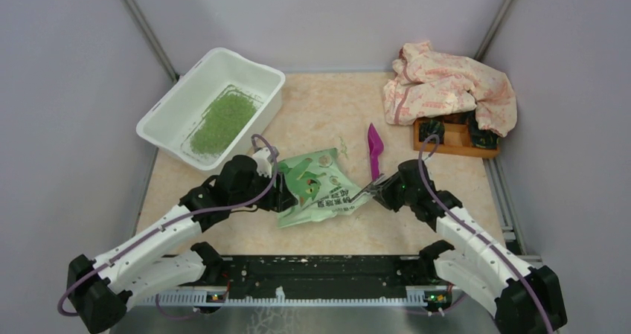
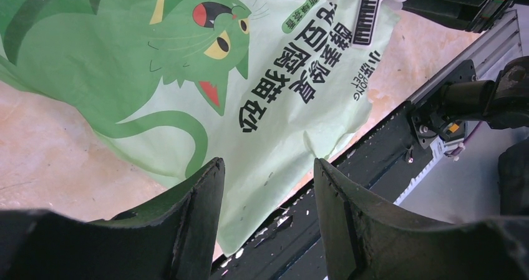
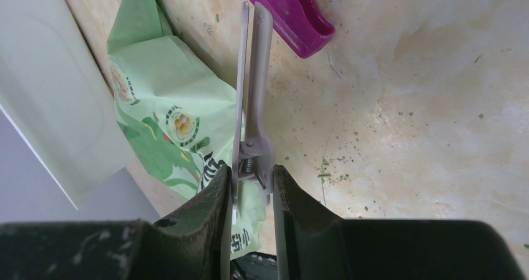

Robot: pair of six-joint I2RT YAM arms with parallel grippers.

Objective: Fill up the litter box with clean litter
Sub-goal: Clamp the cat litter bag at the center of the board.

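The litter box (image 1: pixel 190 88) is showing smooth, faintly glossy white plastic, while the clean litter (image 1: pixel 223 122) is looking dry, grainy and matt. The bag (image 2: pixel 187 74) is gleaming as thin, crinkled printed plastic film, the scoop (image 3: pixel 287 12) is shining as smooth purple plastic, and the clip (image 3: pixel 252 105) is presenting matt grey plastic arms around a small metal spring. The table (image 1: pixel 327 103) is appearing as a polished, marbled stone-look top dusted with specks, the cloth (image 1: pixel 446 88) is lying soft and rumpled, and the tray (image 1: pixel 454 149) is showing orange-stained wood.
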